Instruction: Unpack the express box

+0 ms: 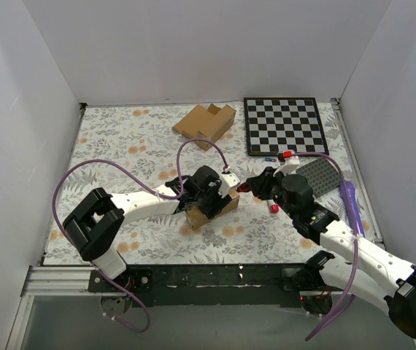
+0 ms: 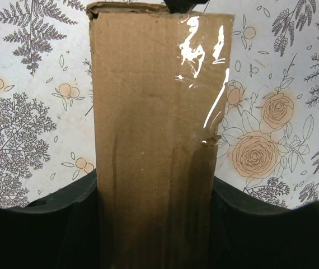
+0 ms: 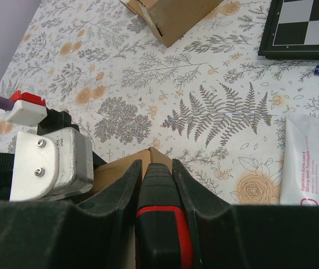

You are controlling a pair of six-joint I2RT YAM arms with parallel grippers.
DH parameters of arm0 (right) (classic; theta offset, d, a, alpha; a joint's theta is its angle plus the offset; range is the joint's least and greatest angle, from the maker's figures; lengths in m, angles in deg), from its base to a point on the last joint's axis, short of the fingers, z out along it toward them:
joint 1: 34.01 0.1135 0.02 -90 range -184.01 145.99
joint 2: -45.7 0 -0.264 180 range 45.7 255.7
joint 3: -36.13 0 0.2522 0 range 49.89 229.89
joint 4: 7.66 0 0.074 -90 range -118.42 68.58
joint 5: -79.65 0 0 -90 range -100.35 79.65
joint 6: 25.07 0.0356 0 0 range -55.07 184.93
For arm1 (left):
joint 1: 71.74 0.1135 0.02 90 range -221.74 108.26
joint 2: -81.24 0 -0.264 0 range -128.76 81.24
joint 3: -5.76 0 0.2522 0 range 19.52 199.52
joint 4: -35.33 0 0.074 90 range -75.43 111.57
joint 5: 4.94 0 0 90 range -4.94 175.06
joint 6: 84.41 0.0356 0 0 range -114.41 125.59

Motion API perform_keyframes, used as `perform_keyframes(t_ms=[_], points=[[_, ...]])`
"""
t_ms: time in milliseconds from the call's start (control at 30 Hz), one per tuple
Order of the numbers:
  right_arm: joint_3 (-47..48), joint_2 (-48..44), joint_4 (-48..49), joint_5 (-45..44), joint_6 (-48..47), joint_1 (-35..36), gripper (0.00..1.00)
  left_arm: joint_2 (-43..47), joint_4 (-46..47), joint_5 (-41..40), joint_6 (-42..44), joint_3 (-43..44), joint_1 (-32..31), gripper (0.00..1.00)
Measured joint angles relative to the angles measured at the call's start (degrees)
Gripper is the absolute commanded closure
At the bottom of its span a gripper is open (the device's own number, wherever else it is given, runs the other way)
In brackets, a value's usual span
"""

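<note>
The express box [image 1: 212,210], a small plain brown carton, sits at the middle of the floral mat. My left gripper [image 1: 204,191] is shut on it; in the left wrist view the box [image 2: 154,140] fills the space between both black fingers [image 2: 81,196], with torn shiny tape near its far end. My right gripper [image 1: 255,186] is shut on a black and red cutter [image 3: 159,224]. The cutter's tip rests at a corner of the box [image 3: 115,174], beside the left gripper's metal body [image 3: 50,162].
A larger notched cardboard box [image 1: 206,122] lies at the back, next to a checkerboard [image 1: 282,125]. A grey studded plate [image 1: 317,175] and a purple object [image 1: 349,200] lie at the right. A white tube [image 3: 304,162] lies right of the cutter, its red cap near the right arm.
</note>
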Motion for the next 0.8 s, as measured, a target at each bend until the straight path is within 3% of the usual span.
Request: perform_keyframes(t_ms=[800], points=[[-1.49,-3.15,-1.18,-0.11,1.55,-0.11,0.99,-0.31,-0.48,0.15,-0.22,0.42,-0.07,0.66]])
